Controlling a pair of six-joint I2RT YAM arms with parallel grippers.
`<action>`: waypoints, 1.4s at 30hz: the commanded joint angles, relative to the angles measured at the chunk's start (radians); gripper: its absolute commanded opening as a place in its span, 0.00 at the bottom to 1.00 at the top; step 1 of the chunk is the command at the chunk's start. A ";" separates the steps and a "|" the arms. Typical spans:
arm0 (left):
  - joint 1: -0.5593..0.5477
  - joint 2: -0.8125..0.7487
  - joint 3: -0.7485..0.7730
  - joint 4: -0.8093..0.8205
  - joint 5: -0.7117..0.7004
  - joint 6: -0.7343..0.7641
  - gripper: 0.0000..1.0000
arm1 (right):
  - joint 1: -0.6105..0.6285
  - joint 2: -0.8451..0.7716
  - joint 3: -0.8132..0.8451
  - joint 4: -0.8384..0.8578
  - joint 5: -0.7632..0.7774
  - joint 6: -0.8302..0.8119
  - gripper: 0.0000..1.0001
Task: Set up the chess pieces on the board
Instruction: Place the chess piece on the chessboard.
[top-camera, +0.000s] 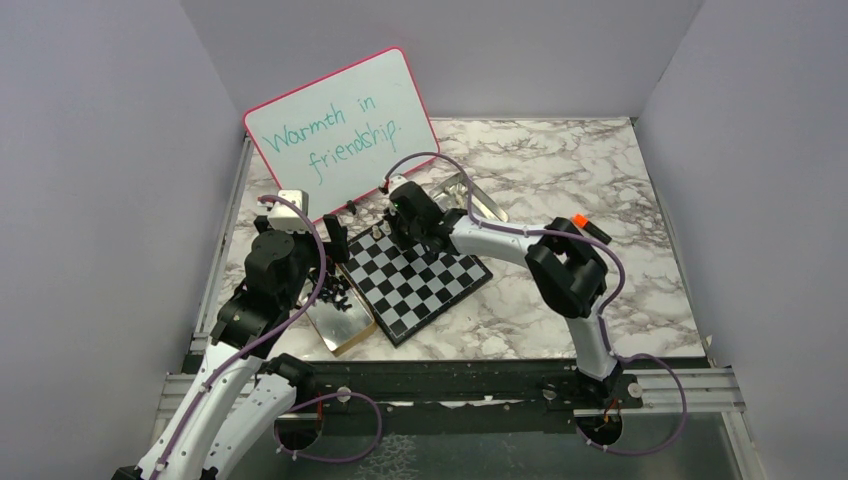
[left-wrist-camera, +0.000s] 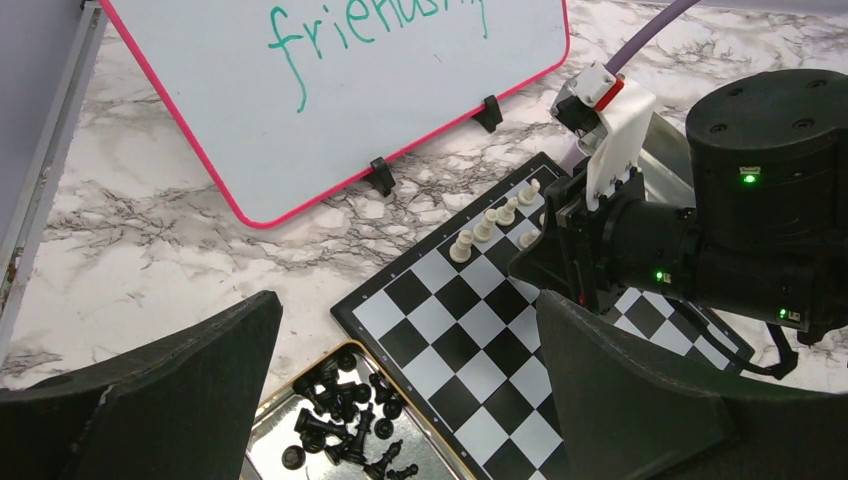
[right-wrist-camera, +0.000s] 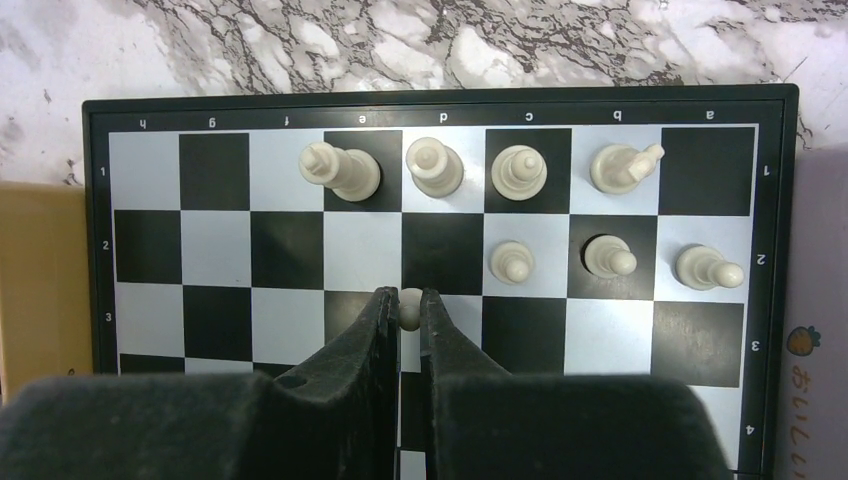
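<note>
Glossy board (right-wrist-camera: 215, 245); smooth cream plastic pieces (right-wrist-camera: 515, 172); polished marble-patterned counter (top-camera: 560, 170); mirror-shiny metal tray (top-camera: 345, 322); matt black right end effector (right-wrist-camera: 403, 305).

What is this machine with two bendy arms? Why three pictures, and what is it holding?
It is a robot: a left arm and a right arm fixed to a marble table. One picture looks down from above; the other two come from cameras on its wrists. On the table are a chessboard, a whiteboard with writing and a shiny tray of black chess pieces. Seven white pieces stand on the chessboard. The right gripper pinches one more white piece. The left gripper is open, holding nothing.
</note>
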 joint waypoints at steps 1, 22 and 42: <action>-0.003 -0.003 -0.010 0.025 -0.002 0.011 0.99 | 0.009 0.027 0.045 0.037 0.046 -0.004 0.13; -0.003 -0.005 -0.012 0.025 0.003 0.011 0.99 | 0.009 0.070 0.091 0.025 0.087 -0.019 0.15; -0.003 -0.001 -0.011 0.025 0.004 0.010 0.99 | 0.009 0.073 0.110 0.003 0.086 -0.019 0.28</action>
